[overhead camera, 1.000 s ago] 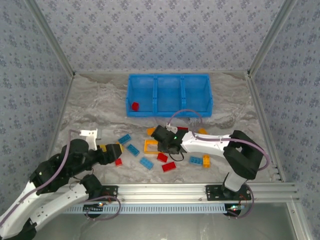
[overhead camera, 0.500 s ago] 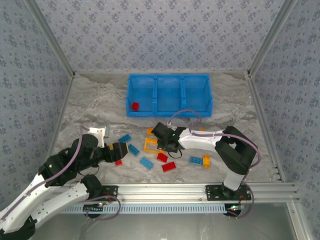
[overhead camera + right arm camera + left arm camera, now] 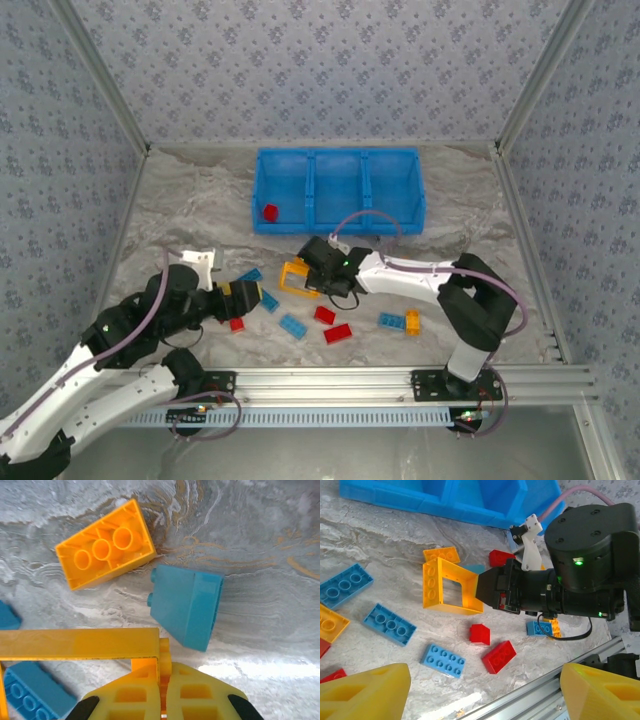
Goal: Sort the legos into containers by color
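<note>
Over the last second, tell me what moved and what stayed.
The right gripper, shut on the orange-yellow frame, has drawn it left, toward the blue bin. The open left gripper has pushed forward toward the loose bricks. The bin and the red brick in its left compartment stayed put.

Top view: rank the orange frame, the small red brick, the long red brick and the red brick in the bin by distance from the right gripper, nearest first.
1. The orange frame, held in the right gripper.
2. The small red brick, just toward the bases.
3. The long red brick, closer still to the bases.
4. The binned brick, far side, in the bin's left compartment.
</note>
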